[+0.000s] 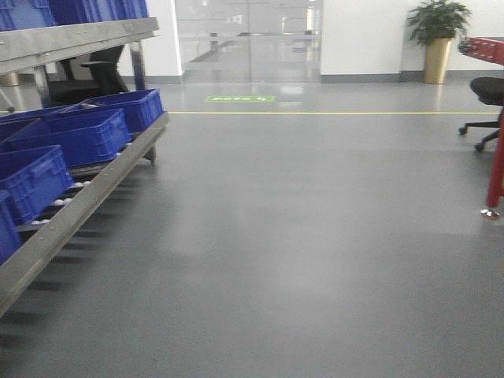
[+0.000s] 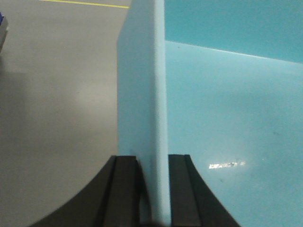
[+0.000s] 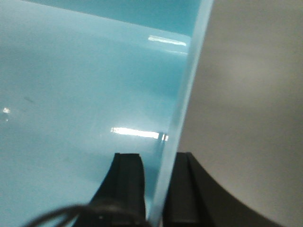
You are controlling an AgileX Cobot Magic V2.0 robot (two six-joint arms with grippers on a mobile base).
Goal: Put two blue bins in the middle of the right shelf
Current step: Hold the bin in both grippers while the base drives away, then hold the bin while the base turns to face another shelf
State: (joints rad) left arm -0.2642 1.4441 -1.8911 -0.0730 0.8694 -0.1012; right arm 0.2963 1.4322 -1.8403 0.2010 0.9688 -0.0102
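Here, left tool (image 2: 152,163) and right tool (image 3: 158,161) each tight on a pale-blue bin wall (image 2: 142,85); green floor label (image 1: 240,98) illegibly blurry.

Green rectangular floor sign (image 1: 240,98) before the glass doors (image 1: 248,39), its white marks too blurred to read, yellow line (image 1: 315,113) painted across the grey floor (image 1: 299,236) just nearer the camera, no legible text, brand or number in any view.

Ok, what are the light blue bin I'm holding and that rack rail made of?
The light blue bin looks like smooth, glossy moulded plastic: even colour, lamp glare on its floor. The rack rail looks like brushed steel, going by its dull grey metallic sheen.
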